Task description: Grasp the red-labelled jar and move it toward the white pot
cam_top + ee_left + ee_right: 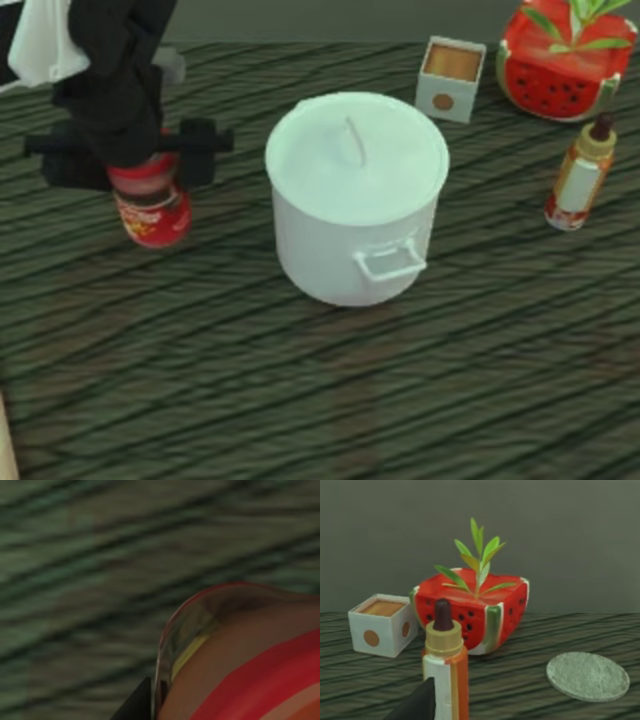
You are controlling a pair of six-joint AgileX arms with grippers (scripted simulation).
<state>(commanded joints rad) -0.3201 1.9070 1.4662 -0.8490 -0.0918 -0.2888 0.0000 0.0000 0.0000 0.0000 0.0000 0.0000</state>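
My left gripper [148, 172]: clamped on the red-labelled jar [152, 211], which hung directly beneath it
White pot [352, 200]: off to the jar's right, apart from it
My right arm: out of top view

Top view looks down; left wrist hugs the red-labelled jar [240, 655]; right wrist faces the sauce bottle [445, 675].
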